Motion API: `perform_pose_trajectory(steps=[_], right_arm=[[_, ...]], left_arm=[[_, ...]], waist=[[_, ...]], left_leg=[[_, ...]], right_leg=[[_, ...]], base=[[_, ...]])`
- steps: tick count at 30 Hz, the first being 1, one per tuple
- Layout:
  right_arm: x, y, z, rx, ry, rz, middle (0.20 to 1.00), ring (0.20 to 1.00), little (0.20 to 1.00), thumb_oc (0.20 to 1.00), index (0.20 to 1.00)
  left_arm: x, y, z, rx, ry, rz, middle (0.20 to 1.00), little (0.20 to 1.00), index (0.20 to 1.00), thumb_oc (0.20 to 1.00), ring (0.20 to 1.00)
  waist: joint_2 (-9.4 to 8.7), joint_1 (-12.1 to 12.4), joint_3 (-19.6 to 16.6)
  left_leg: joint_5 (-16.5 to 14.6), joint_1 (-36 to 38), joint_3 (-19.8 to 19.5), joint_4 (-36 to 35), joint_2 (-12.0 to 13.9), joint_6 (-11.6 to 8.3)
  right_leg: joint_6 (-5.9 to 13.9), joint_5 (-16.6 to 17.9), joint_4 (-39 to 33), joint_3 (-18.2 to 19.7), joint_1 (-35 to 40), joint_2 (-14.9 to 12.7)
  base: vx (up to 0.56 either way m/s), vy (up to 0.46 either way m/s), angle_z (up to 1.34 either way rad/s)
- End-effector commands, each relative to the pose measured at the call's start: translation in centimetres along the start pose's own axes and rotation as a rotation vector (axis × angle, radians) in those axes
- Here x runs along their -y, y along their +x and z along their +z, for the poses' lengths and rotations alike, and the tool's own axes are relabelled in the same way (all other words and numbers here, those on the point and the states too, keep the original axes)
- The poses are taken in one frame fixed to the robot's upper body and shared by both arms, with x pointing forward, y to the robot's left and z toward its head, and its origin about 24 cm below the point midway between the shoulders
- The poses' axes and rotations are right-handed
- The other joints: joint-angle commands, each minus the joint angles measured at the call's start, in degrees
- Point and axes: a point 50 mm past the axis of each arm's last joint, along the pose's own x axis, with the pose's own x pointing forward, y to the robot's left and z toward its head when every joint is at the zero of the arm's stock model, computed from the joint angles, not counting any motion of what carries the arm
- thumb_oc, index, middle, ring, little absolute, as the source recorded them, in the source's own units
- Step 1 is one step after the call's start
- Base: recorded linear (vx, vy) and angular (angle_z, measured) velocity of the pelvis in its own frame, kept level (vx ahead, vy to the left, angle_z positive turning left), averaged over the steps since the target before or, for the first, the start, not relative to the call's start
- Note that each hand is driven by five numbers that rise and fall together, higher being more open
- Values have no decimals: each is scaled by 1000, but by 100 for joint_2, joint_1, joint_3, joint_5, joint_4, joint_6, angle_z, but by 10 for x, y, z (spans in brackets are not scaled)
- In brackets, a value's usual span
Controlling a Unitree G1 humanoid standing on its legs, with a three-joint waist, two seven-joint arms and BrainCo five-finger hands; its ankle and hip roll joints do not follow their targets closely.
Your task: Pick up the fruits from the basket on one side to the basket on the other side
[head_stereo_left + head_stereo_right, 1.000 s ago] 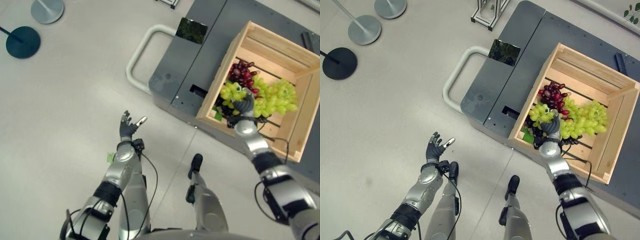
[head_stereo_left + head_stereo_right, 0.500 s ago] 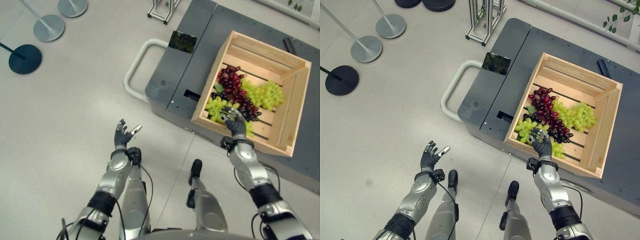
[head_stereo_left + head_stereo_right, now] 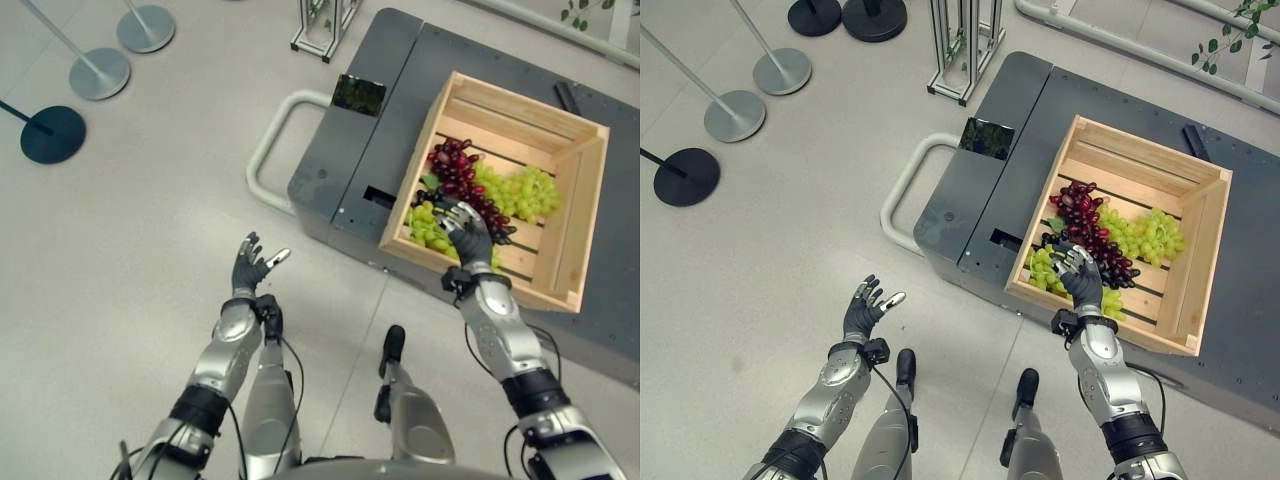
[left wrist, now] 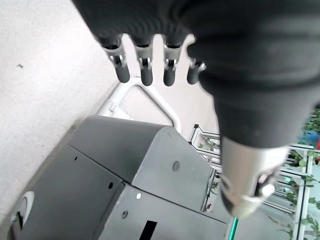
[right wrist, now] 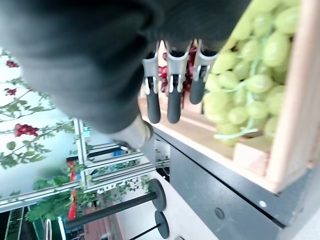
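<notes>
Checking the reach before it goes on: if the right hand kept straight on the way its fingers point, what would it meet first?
Probably the grapes in the crate: the open right hand hovers at the near edge, fingers toward the fruit. Height above them is unclear.

Looking steeply down from the head in both eye views at the shared crate (image 3: 1120,235), with wrist views close along each hand's fingers (image 5: 172,95).

The right hand (image 3: 1081,277) is held open over green grapes (image 3: 1042,267) in the wooden crate (image 3: 1195,262), the left hand (image 3: 862,310) spread above the floor (image 3: 760,230)
</notes>
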Motion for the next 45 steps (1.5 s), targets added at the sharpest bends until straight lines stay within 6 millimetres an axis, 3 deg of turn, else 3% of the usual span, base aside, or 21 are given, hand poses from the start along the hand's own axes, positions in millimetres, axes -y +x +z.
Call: perform_pose_trajectory(steps=[1, 2, 3, 4, 5, 8, 15, 25, 31, 36, 45], right_arm=[[19, 8, 30, 113, -226, -49, 529, 529, 529, 529, 529], [25, 10, 31, 110, -326, -76, 1000, 1000, 1000, 1000, 1000], [25, 10, 31, 110, -327, -76, 1000, 1000, 1000, 1000, 1000], [52, 19, 37, 62, -589, -149, 1000, 1000, 1000, 1000, 1000], [52, 20, 37, 62, -590, -148, 1000, 1000, 1000, 1000, 1000], [71, 32, 46, 10, -818, -168, 1000, 1000, 1000, 1000, 1000], [77, 61, 61, -77, -1094, -101, 1000, 1000, 1000, 1000, 1000], [86, 74, 60, -160, -1078, -149, 1000, 1000, 1000, 1000, 1000], [89, 80, 52, -207, -944, -266, 1000, 1000, 1000, 1000, 1000], [80, 84, 39, -252, -905, -285, 1000, 1000, 1000, 1000, 1000], [91, 86, 44, -291, -864, -370, 1000, 1000, 1000, 1000, 1000]], left_arm=[[-6, -3, 10, 63, 26, -1, 1000, 1000, 1000, 1000, 1000], [-6, -2, 11, 69, 26, 3, 1000, 1000, 1000, 1000, 1000], [-6, -2, 11, 69, 26, 3, 1000, 1000, 1000, 1000, 1000], [-6, -3, 14, 85, 20, 12, 1000, 1000, 1000, 1000, 1000], [-6, -3, 14, 85, 19, 13, 1000, 1000, 1000, 1000, 1000], [-3, -7, 15, 89, 5, -3, 1000, 1000, 1000, 1000, 1000], [7, -8, 17, 85, -18, -60, 1000, 1000, 1000, 1000, 1000], [13, -4, 22, 103, -14, -92, 1000, 1000, 1000, 1000, 1000], [24, -1, 30, 125, -33, -111, 1000, 1000, 1000, 1000, 1000], [32, 1, 33, 131, -41, -122, 1000, 1000, 1000, 1000, 1000], [35, 2, 35, 141, -39, -119, 1000, 1000, 1000, 1000, 1000]], waist=[[-156, -127, -565], [-154, -122, -569], [-154, -122, -569], [-182, -91, -566], [-178, -95, -563], [-225, -26, -531], [-326, 153, -349], [-379, 329, -223], [-315, 457, -99], [-237, 544, 21], [-176, 603, 43]], left_leg=[[-566, -311, 33, 434, -211, 43], [-566, -321, 33, 448, -208, 44], [-567, -322, 33, 448, -208, 44], [-556, -348, 12, 455, -199, 40], [-557, -348, 11, 456, -199, 40], [-545, -380, -23, 461, -199, 34], [-488, -502, -93, 479, -165, 16], [-465, -616, -175, 510, -146, 4], [-455, -722, -219, 544, -170, 9], [-422, -820, -269, 548, -167, 3], [-417, -984, -330, 585, -197, 3]], right_leg=[[397, -1169, 889, 187, -140, -600], [397, -1176, 902, 187, -149, -601], [397, -1176, 903, 187, -150, -601], [402, -1169, 912, 168, -170, -597], [402, -1170, 914, 168, -171, -596], [404, -1155, 916, 142, -185, -600], [386, -1135, 927, 108, -262, -562], [382, -1124, 926, 58, -264, -527], [366, -1127, 952, 43, -331, -516], [353, -1134, 947, 3, -372, -490], [352, -1150, 947, -48, -478, -477]], base=[[0, 0, 0], [0, 0, 0], [0, 0, 0], [0, 0, 0], [0, 0, 0], [-10, -8, 2], [-21, -5, 3], [0, -6, 6], [-3, -2, 7], [1, 0, 1], [2, 5, 5]])
